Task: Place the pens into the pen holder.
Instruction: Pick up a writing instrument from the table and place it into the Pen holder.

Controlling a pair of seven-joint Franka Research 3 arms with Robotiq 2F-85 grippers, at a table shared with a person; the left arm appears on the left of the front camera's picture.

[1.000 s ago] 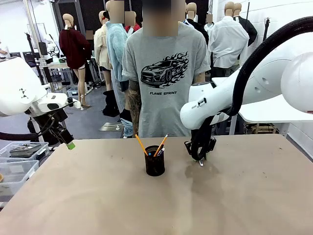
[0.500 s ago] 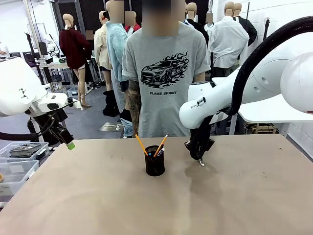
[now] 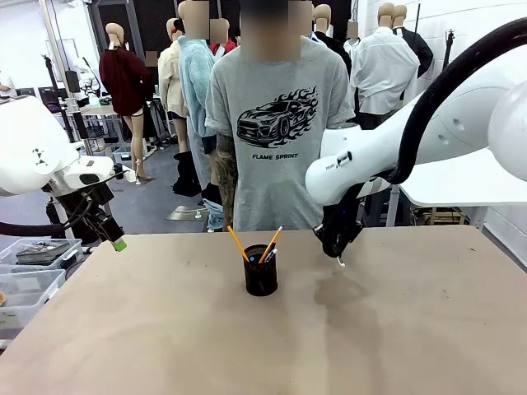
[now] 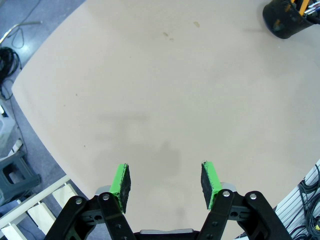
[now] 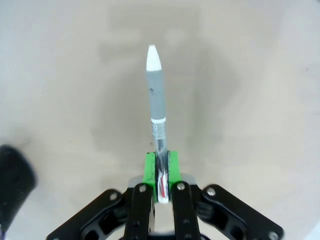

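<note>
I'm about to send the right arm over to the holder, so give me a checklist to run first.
1. Right tool shut on white-silver pen: ok.
2. Pen held straight, not skewed: no, held about level.
3. Pen holder upright on table: ok.
4. Room inside holder beside yellow pencils: cannot tell.
5. Left tool open, apart from holder: ok.

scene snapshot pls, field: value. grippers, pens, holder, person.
left gripper: open, empty, near the table's left edge
right gripper: shut on white-silver pen, held about level over the table, right of the holder
pen holder: upright, mid-table
yellow-orange pens: two, leaning in the holder
person: standing at the far side
</note>
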